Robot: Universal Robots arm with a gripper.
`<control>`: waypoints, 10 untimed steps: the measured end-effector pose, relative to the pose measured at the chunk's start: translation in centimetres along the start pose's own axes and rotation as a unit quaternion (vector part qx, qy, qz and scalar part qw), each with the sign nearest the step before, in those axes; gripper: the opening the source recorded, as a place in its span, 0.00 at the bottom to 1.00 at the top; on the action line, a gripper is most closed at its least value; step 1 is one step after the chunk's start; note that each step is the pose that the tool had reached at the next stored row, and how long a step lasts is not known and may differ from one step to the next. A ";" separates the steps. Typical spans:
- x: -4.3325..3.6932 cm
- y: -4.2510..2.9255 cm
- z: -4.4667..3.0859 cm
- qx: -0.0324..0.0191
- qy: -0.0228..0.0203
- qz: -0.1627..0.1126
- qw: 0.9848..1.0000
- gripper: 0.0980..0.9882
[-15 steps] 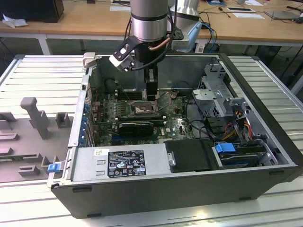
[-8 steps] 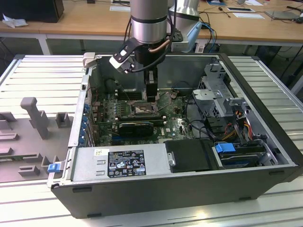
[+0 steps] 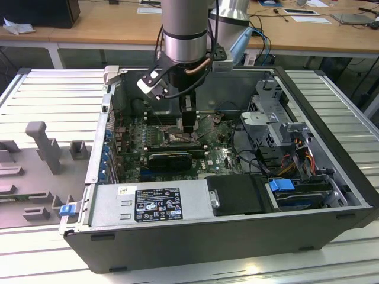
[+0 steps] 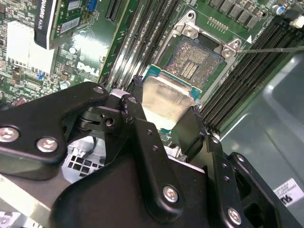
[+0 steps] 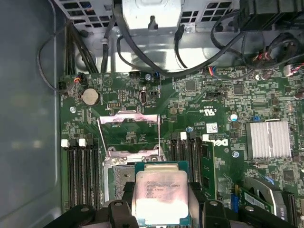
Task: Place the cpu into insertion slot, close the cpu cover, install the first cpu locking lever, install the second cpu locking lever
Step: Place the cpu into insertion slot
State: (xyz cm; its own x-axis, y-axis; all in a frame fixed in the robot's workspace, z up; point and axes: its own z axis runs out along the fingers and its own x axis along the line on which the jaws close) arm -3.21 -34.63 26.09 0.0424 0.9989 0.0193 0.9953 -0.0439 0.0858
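Observation:
My gripper (image 4: pixel 164 111) is shut on the cpu (image 4: pixel 166 97), a pale silver square chip pinched at two opposite edges between the black fingers (image 4: pixel 132 105). In both wrist views the cpu (image 5: pixel 161 197) hangs a little above the insertion slot (image 4: pixel 197 59) and covers part of it; the slot's brownish-gold contacts (image 5: pixel 118 176) show beside the chip. The cpu cover (image 5: pixel 127 115), a thin metal frame, stands swung open at the slot's far side. In the exterior view the gripper (image 3: pixel 188 123) reaches down into the open computer case just above the slot (image 3: pixel 176 139).
Long black memory slots (image 5: pixel 83 175) flank the socket on both sides. A black card (image 3: pixel 169 158) lies beside it, with a finned heat sink (image 5: pixel 268 137) further along. Cables (image 5: pixel 142 57), a drive cage (image 3: pixel 272 115) and the power supply (image 3: pixel 154 204) crowd the case.

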 end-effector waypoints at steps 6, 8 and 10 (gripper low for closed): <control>-0.01 -0.12 0.43 0.001 0.003 -0.031 1.000 0.48; -0.02 -0.44 0.45 0.001 0.003 -0.031 1.000 0.48; 0.04 -0.97 0.74 0.001 0.003 -0.033 0.999 0.48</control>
State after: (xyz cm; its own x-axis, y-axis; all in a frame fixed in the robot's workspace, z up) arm -4.10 -34.54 25.27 -0.0240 0.9995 0.0192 0.9961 0.0223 0.0858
